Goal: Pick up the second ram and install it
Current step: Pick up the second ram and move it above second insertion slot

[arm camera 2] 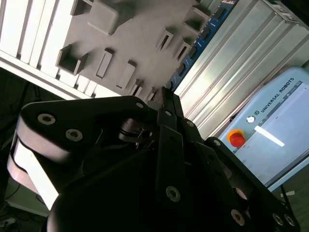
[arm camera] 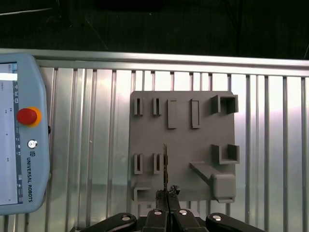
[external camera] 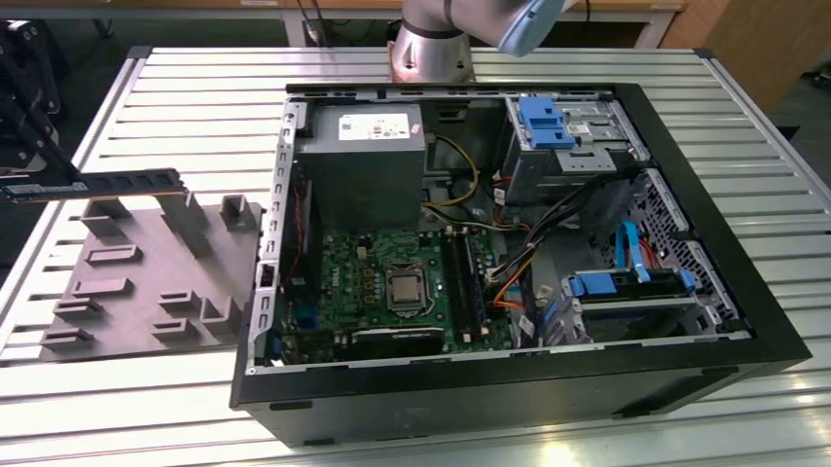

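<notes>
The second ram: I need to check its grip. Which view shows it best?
The exterior view: the second ram shows full-length, side-on, held by the gripper. The first wrist view shows it edge-on; the second wrist view, foreshortened.

You work over a ribbed silver aluminium-slat table (external camera: pixel 143 409), with a brown wooden panel (external camera: pixel 760 44) at two o'clock and dark floor (external camera: pixel 195 29) at eleven in the exterior view.

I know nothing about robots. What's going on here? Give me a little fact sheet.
Setting: slatted metal table
Gripper: shut on the memory stick
Memory stick: held level over the gray tray
Gray tray: on the table, at the exterior view's left of the computer case
Computer case: lying open, green circuit board exposed
Control pad: on the table beside the tray, with a red button
</notes>
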Robot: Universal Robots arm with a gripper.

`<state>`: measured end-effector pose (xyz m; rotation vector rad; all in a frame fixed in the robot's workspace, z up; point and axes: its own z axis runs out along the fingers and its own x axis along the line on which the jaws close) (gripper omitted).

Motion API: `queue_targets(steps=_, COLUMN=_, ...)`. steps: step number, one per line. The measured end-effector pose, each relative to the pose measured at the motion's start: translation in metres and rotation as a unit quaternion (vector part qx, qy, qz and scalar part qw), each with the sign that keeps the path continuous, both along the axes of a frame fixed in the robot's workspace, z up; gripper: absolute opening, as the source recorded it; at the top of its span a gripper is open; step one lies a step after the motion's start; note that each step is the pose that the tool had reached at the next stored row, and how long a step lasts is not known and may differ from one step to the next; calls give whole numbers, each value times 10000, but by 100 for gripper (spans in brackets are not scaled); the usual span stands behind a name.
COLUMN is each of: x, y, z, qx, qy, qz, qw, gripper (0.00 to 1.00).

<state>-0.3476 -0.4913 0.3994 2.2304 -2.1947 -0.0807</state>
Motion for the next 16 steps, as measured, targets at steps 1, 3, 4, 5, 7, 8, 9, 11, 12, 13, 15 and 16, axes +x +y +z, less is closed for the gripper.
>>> queue_targets(steps=1, x=6, y=0, z=0, qx=0, qy=0, qz=0, qw=10000, gripper=12)
queue_targets(steps=3, x=19, y=0, z=0, qx=0, qy=0, qz=0, qw=10000, gripper=12)
queue_targets(steps=4, x=24, y=0, z=0, qx=0, qy=0, qz=0, qw=10000, gripper=12)
queue_targets(steps=5, x=30, y=0, z=0, qx=0, qy=0, qz=0, qw=10000, gripper=12)
queue_targets(steps=7, x=41, y=0, z=0, qx=0, qy=0, qz=0, qw=10000, gripper=12)
queue_targets(steps=8, x=47, y=0, z=0, qx=0, qy=0, qz=0, qw=10000, gripper=12)
queue_targets(steps=9, x=53, y=0, z=0, qx=0, qy=0, qz=0, qw=10000, gripper=12)
queue_targets(steps=11, x=65, y=0, z=0, qx=0, qy=0, qz=0, qw=10000, gripper=12)
queue_targets(steps=12, x=71, y=0, z=0, qx=0, qy=0, qz=0, qw=10000, gripper=12)
queue_targets(steps=13, x=77, y=0, z=0, qx=0, qy=0, qz=0, qw=10000, gripper=12)
queue_targets(steps=15, x=90, y=0, z=0, qx=0, qy=0, qz=0, qw=10000, gripper=12)
queue_targets(steps=16, x=96, y=0, z=0, qx=0, qy=0, qz=0, qw=10000, gripper=12)
